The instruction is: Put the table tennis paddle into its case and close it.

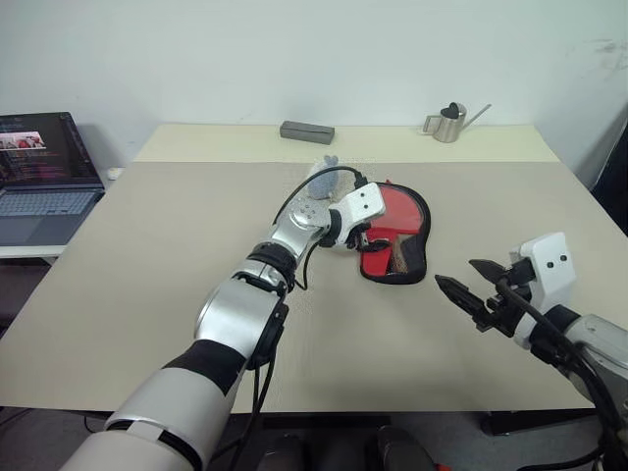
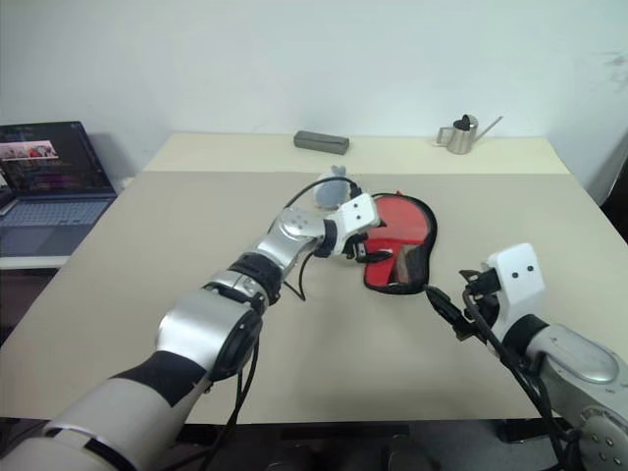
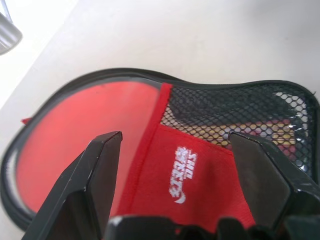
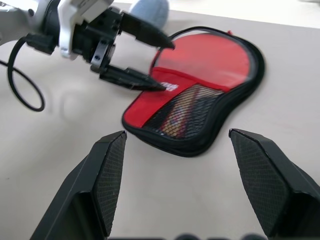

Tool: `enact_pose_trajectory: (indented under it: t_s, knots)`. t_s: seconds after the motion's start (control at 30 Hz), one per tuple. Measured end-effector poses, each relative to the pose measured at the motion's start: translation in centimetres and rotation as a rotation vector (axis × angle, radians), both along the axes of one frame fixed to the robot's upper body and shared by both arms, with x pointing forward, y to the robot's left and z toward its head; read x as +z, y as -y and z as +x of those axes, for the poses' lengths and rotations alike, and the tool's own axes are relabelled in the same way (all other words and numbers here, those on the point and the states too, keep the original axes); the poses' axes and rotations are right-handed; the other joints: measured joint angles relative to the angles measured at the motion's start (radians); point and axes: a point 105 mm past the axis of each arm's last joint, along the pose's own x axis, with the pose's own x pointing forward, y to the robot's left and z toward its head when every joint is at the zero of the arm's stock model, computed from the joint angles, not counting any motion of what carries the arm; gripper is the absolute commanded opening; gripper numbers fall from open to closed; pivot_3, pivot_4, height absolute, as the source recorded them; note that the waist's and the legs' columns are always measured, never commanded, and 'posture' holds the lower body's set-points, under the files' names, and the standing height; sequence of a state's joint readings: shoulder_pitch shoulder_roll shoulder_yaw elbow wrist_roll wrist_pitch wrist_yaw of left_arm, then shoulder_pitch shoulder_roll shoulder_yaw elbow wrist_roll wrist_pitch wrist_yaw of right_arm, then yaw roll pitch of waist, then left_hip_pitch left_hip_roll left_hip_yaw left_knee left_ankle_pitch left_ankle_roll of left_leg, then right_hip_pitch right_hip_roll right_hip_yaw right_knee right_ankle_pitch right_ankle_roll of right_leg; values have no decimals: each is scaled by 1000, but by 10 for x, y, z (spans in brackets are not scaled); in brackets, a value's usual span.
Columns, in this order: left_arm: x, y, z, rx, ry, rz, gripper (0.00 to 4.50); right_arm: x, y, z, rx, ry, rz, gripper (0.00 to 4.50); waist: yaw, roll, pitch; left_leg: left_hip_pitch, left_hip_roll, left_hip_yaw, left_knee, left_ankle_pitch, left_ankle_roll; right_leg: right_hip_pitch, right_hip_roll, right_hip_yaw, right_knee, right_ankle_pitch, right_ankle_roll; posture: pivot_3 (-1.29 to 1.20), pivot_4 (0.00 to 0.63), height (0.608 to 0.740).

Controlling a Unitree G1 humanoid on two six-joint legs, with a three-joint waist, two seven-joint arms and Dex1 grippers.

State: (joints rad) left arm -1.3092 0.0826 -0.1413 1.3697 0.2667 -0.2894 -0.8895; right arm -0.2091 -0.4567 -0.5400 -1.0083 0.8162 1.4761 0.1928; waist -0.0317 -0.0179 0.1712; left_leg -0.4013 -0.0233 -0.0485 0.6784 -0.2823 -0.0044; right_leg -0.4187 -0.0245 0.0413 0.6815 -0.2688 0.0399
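- The case [image 1: 397, 240] lay flat near the middle of the table [image 1: 147, 265], with the table tennis paddle [image 4: 210, 55] inside it.
- The left gripper [image 4: 161, 67] hung over the case's left edge, fingers apart.
- The right gripper [image 1: 469, 286] stood nearer and to the right, apart from the case, fingers spread.
- A box [image 1: 306, 131] and a watering can [image 1: 449, 122] stood at the far edge.
- A laptop [image 1: 44, 177] sat left of the table.

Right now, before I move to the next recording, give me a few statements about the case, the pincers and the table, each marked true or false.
1. The case lies flat on the table. True.
2. The right pincer grips the case. False: it is open and apart from it.
3. The left pincer is open over the case. True.
4. A watering can stands at the table's near edge. False: far edge.
5. A red paddle shows inside the case. True.
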Motion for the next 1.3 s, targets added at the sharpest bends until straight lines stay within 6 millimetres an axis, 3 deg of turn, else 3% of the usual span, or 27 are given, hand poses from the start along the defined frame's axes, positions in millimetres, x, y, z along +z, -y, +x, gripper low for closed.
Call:
enact_pose_trajectory:
  t_s: [0.23,0.53,0.63,0.73,0.83,1.0,1.3]
  knots:
    - [8,-3,-3,-31,-61,-84,3743,3,3,7,-5,-10,25,3591,-2,0,0,1,0,1,0,0,0,0,0,1,0,0,0,0,150,740]
    - [65,-70,-12,-173,-76,-289,3743,1,6,55,42,-83,66,3591,-6,0,0,1,1,1,0,0,0,0,0,1,0,0,0,0,150,740]
    - [62,-91,-20,-194,-82,-299,3743,-4,11,71,34,-103,91,3591,-3,0,0,1,1,1,0,0,0,0,0,1,0,0,0,0,150,740]
    - [46,-110,-32,-202,-123,-277,3743,-12,16,88,33,-131,117,3591,-3,0,0,1,1,1,0,0,0,0,0,1,0,0,0,0,150,740]
    - [41,-113,-43,-219,-137,-268,3743,-17,15,100,42,-151,148,3591,-1,0,0,0,1,1,1,0,0,0,0,1,0,0,-1,0,150,740]
    - [52,-116,-56,-223,-126,-289,3743,-26,14,131,22,-215,271,3591,-1,0,0,1,1,1,1,1,0,0,0,1,1,0,-1,0,150,740]
    - [61,-122,-56,-167,-113,-320,3743,-57,18,150,-30,-307,283,3591,-1,0,0,1,1,1,1,0,0,-1,-1,1,1,0,-1,0,150,740]
